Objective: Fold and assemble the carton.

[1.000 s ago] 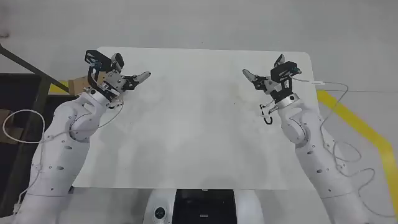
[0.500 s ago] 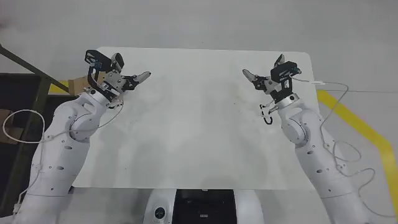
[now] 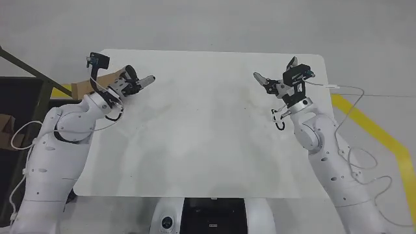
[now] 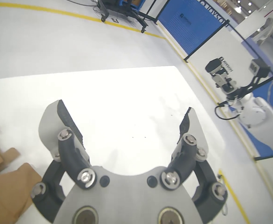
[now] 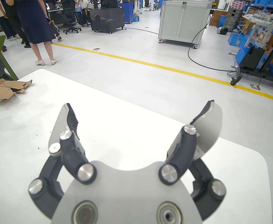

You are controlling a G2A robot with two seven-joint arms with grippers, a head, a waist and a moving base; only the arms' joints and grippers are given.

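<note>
Carton (image 3: pixel 81 90) laid flat by the left edge of the bench (image 3: pixel 208 136)
The left hand (image 3: pixel 140 80), upper left, and right hand (image 3: pixel 275 69), upper right, are both held with fingers apart.

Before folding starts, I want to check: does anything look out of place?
Yes. The cardboard lies at the edge of the table beside the open left gripper, partly off the surface, not in the middle.

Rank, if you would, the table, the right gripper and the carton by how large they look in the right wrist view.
1. table: widest spread, partly behind the gripper.
2. right gripper: large only because it sits nearest the camera.
3. carton: smallest, lying flat far off; true size unsure.
</note>
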